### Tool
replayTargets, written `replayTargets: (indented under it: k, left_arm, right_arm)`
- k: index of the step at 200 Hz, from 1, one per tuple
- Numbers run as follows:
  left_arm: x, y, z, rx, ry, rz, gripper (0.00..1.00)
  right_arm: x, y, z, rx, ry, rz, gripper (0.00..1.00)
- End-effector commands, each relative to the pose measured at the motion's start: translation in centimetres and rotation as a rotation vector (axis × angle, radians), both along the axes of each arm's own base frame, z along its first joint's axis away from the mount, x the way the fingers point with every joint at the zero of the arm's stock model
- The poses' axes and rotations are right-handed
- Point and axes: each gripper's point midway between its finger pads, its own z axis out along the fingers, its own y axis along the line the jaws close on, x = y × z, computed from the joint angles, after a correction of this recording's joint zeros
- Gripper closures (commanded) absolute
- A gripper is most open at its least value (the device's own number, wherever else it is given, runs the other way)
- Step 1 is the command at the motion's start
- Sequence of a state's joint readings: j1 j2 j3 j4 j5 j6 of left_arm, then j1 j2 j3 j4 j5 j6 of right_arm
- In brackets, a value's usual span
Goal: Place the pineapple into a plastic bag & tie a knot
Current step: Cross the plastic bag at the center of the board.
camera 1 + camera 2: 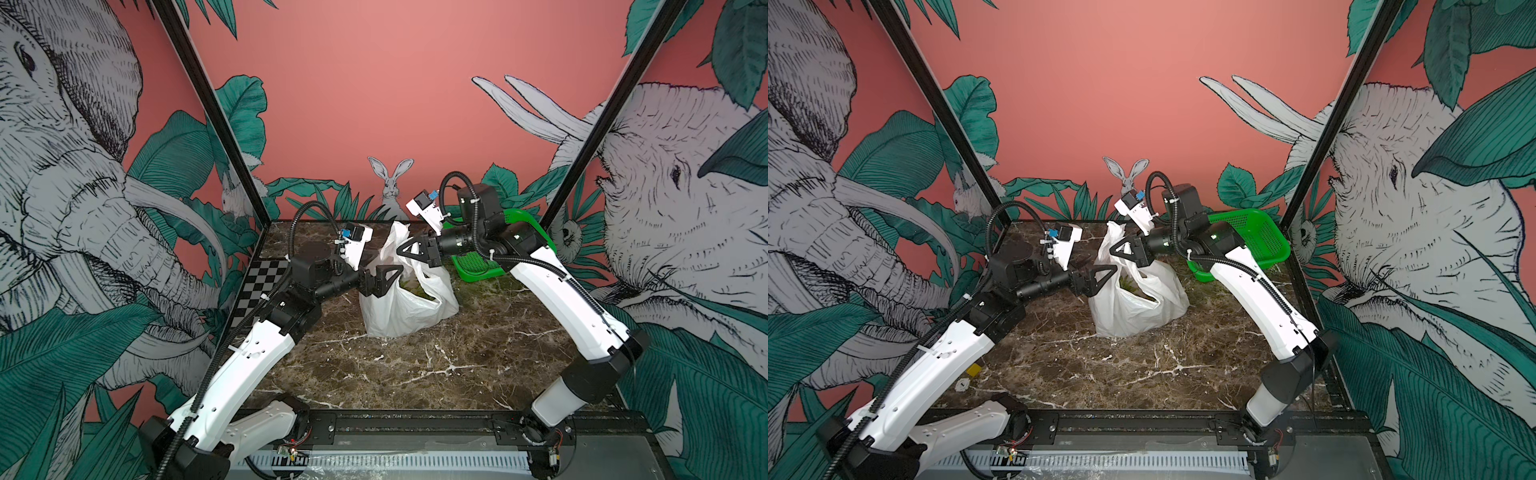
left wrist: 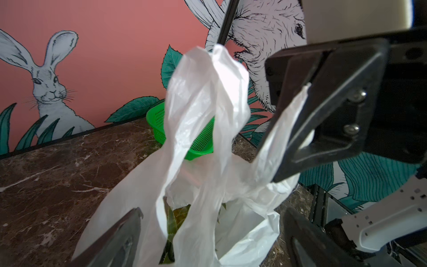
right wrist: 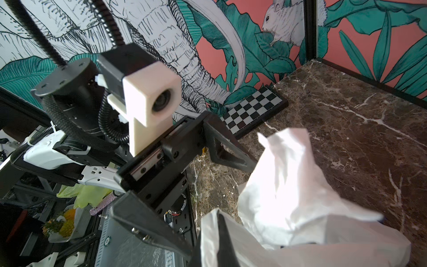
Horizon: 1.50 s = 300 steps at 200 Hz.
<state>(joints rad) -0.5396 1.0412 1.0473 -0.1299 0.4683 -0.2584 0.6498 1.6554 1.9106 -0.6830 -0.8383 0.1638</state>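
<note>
A thin, crinkly white plastic bag (image 1: 409,309) is standing on the brown marble bench (image 1: 415,374) toward the back middle, its mouth gaping upward. Green spiky leaves (image 2: 170,223) are showing inside it in the left wrist view, so the pineapple is sitting in the bag, though its body is mostly hidden. The right claw (image 1: 404,250) is pinching one of the bag's handles (image 2: 285,129) tightly and holding it raised above the bag. The other handle (image 2: 208,87) is standing free as a tall loop beside it; the two are not yet tied. The left claw (image 1: 388,279) is hovering at the bag's upper left edge with its jaws spread wide, gripping nothing. A green mesh plastic basket (image 1: 478,266) is sitting behind the bag on the right, and a black-and-white checkered board (image 1: 257,286) is lying along the left wall.
</note>
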Motion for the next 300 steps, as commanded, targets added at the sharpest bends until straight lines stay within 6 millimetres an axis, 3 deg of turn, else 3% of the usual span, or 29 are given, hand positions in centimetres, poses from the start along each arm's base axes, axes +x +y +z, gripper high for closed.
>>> replayTargets:
  k: [1, 44, 114, 171, 198, 215, 270, 300]
  left_arm:
    - [-1.3, -0.4, 0.5, -0.031, 0.004, -0.065, 0.02]
    - [-1.3, -0.8, -0.2, -0.018, -0.001, -0.075, 0.01]
    - [1.9, 1.3, -2.1, 0.054, -0.076, 0.131, 0.01]
    - [2.5, -1.2, -1.0, -0.024, -0.088, 0.047, 0.01]
    - [2.5, -2.1, -1.5, -0.018, -0.071, 0.021, 0.01]
    - [2.6, -2.0, -1.6, -0.029, -0.085, 0.031, 0.07]
    - [2.6, -1.8, -1.3, -0.04, -0.097, 0.044, 0.38]
    - [2.5, -1.7, -1.6, -0.036, -0.095, 0.044, 0.61]
  right_arm:
    - [-0.5, 1.3, 0.4, 0.003, -0.025, 0.05, 1.0]
    - [0.3, 3.1, 0.0, -0.007, -0.02, 0.054, 1.0]
    - [1.2, 4.2, 0.2, 0.013, -0.018, 0.03, 1.0]
    - [1.5, 4.8, -0.1, 0.011, -0.013, 0.031, 1.0]
    - [1.9, 4.9, 0.0, 0.012, -0.017, 0.02, 1.0]
    - [1.9, 5.0, 0.0, 0.013, -0.02, 0.018, 1.0]
    - [2.4, 4.7, -0.2, -0.001, -0.036, -0.012, 1.0]
    - [2.8, 4.5, 0.0, -0.001, -0.043, -0.034, 1.0]
